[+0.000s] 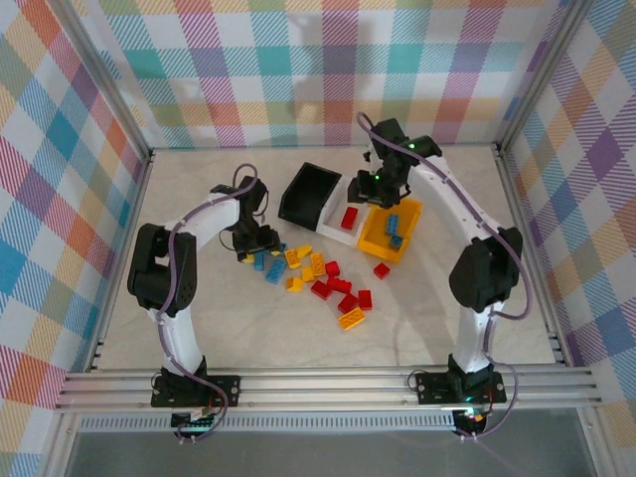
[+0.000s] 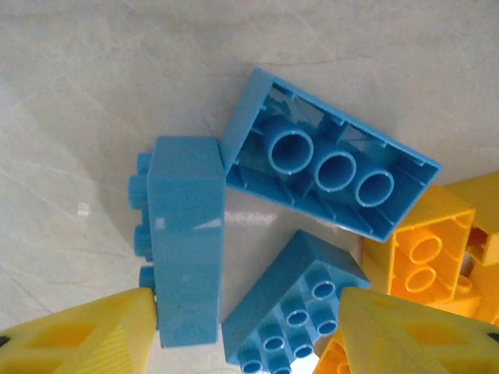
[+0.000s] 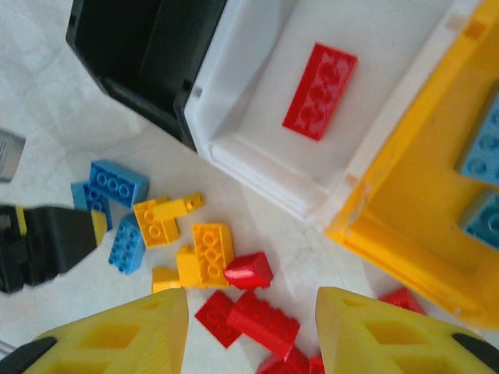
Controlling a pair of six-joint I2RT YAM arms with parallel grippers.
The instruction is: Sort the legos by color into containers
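Note:
Three joined containers stand at the back: black (image 1: pixel 308 194), white (image 1: pixel 336 231) and yellow-orange (image 1: pixel 378 243). A red lego (image 3: pixel 320 91) lies in the white bin (image 3: pixel 257 148), and blue legos (image 3: pixel 483 148) lie in the yellow-orange bin (image 3: pixel 405 210). My right gripper (image 3: pixel 249 312) hovers open over the bins' far edge with nothing between its fingers; I also see this gripper (image 1: pixel 382 192) from above. My left gripper (image 2: pixel 248 312) is low on the table, its jaws apart around two blue legos, one on its side (image 2: pixel 185 234), one studs-up (image 2: pixel 296 308). Its left finger (image 2: pixel 86 335) touches the side-lying one.
Loose legos lie mid-table: yellow ones (image 1: pixel 303 263), red ones (image 1: pixel 338 288), a lone red (image 1: pixel 382 270) and an orange one (image 1: pixel 351 320). A third blue lego (image 2: pixel 335 167) lies upside down beside yellow ones (image 2: pixel 425 249). Checked walls and metal rails enclose the table.

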